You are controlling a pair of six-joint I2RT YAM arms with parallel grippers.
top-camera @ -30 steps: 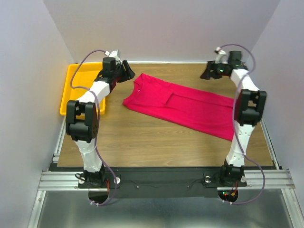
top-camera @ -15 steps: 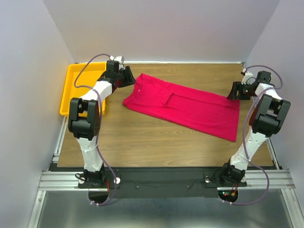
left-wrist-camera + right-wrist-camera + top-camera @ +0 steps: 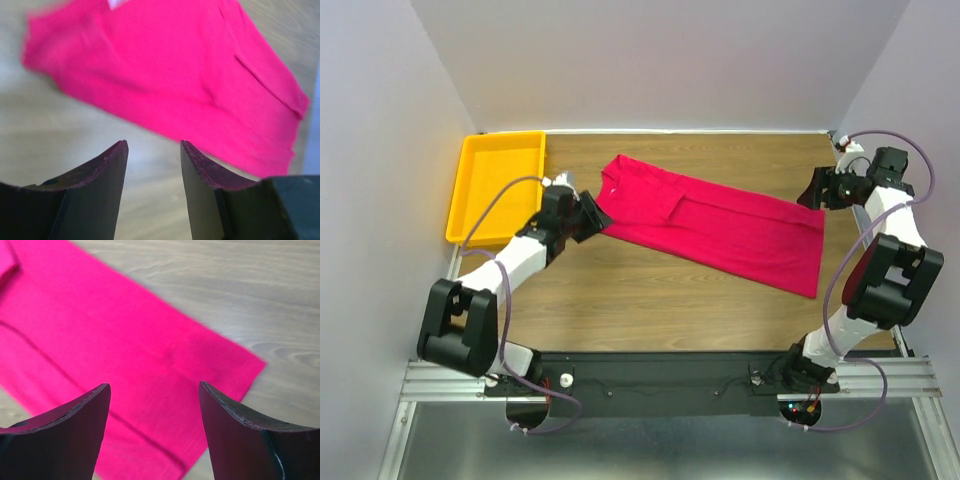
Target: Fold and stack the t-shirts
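The two arms are bolted at 6 o'clock on the near edge of the wooden table [image 3: 650, 290]. The left arm leans low toward 10 o'clock, the right one rises along the 3 o'clock side.

The left pincer [image 3: 588, 213] sits just beside the near-left corner of the t-shirt [image 3: 710, 222]. From above I cannot tell whether it touches the cloth. In the left wrist view the left pincer [image 3: 152, 146] has its jaws moderately apart with nothing between them. Bare table [image 3: 60, 135] shows in the gap, and the edge of the t-shirt [image 3: 175, 75] lies just beyond the tips. A small white neck label [image 3: 117, 4] peeks in at the top edge of that view.

The crimson t-shirt lies flat in the middle of the table as one long band, running slantwise from its collar end near 11 o'clock to its hem end near 4 o'clock. A straight fold edge crosses it midway.

The right pincer [image 3: 813, 189] stands at 2 o'clock, just beside the far-right corner of the hem. In the right wrist view the right pincer [image 3: 153, 386] is spread wide and holds nothing — red t-shirt [image 3: 100, 340] fills the space under it, with the cloth's corner and bare table [image 3: 225, 290] to one side.

A yellow tray [image 3: 470, 190] rests at 10 o'clock against the left wall, apart from the shirt.
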